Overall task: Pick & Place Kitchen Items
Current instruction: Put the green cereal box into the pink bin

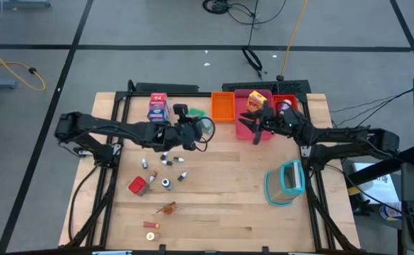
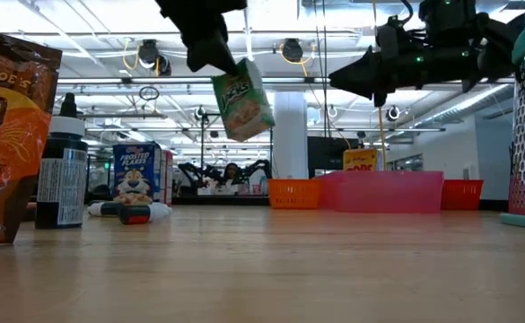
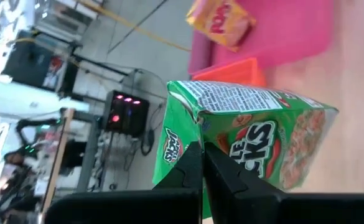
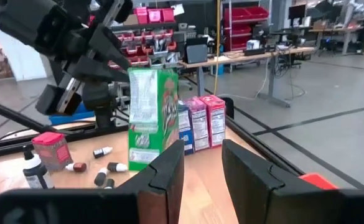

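On the wooden desk (image 1: 221, 191) the far left holds the loose toy groceries: a red cube-shaped block (image 1: 138, 186), several tiny dark-capped bottles (image 1: 165, 160) lying on their sides, and small orange-brown bits (image 1: 167, 208) near the front edge. They sit scattered, probably because they are waiting to be sorted. Behind them stand the blue-white and red printed cartons (image 1: 157, 108), upright at the back.

The left claw (image 3: 201, 163) is clamped together on the edge of a green printed cereal carton (image 3: 250, 134), which hangs tilted, clear of the desk, in the low view. Pinching only a thin edge likely lets the box swing, which would explain the tilt.

Further right, the flat orange tray (image 1: 223, 106) and the pink tray (image 1: 253, 131) sit at the back; a yellow carton (image 1: 257, 101) already lies in the pink one, so these look like the drop spots. The right claw (image 4: 201, 163) hovers over the pink tray, fingers apart and holding nothing, facing the carried carton.
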